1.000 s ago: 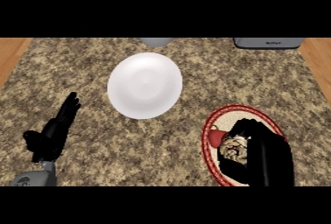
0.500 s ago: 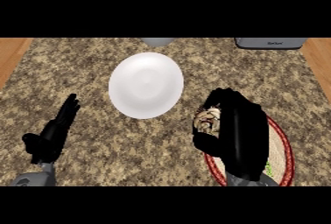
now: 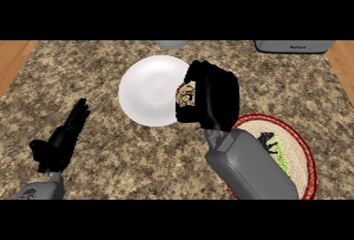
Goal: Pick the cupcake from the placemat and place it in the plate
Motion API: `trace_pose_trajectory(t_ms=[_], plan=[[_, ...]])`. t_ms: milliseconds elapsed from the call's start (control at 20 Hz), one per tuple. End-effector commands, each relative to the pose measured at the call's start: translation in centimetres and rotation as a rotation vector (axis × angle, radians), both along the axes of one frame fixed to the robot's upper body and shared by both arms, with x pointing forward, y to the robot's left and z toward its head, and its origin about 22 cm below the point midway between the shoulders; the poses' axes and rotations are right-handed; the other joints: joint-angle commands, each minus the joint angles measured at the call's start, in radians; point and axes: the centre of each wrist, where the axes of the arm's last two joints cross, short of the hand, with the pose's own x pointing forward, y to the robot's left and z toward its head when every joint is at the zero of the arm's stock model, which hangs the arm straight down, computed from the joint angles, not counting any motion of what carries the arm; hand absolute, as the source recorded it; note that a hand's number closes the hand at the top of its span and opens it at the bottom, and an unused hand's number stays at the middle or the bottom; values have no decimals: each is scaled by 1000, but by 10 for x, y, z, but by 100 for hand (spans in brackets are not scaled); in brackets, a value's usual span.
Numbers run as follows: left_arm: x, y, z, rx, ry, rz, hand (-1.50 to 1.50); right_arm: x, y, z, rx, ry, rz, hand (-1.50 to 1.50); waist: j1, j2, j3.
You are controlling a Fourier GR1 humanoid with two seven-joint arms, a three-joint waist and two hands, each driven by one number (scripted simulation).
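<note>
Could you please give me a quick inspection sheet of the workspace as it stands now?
Surface: speckled granite counter, wood at both side edges.
Job's things: cupcake held over the right edge of the white plate; round red-rimmed placemat at lower right, partly hidden by the forearm.
Clutter: grey appliance at top right; grey object at top centre, cut off.
Hands: right hand curled round the cupcake; left hand open, resting at lower left.
Cables: nothing seen.
Surroundings: nothing seen beyond the counter.

White plate (image 3: 149,91), speckled brown counter (image 3: 138,154), cream placemat (image 3: 294,150) with a red rim, black hands.
</note>
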Motion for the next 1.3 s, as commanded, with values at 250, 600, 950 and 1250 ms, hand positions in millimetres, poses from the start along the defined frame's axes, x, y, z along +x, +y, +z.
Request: trace_pose_trajectory(t_ms=[250, 600, 950, 1250], plan=[[-4, -10, 12, 3, -19, -38, 0, 55, 39, -27, 30, 14, 29, 150, 23, 3, 0], [20, -5, 4, 7, -31, -26, 0, 75, 38, -43, 170, 8, -31, 150, 32, 14, 0], [14, -24, 0, 2, -26, -78, 0, 87, 33, -59, 256, 56, -188, -150, 88, 25, -1], [20, 0, 11, 7, -26, -55, 0, 89, 32, -53, 439, -30, -185, -150, 65, 19, 0]])
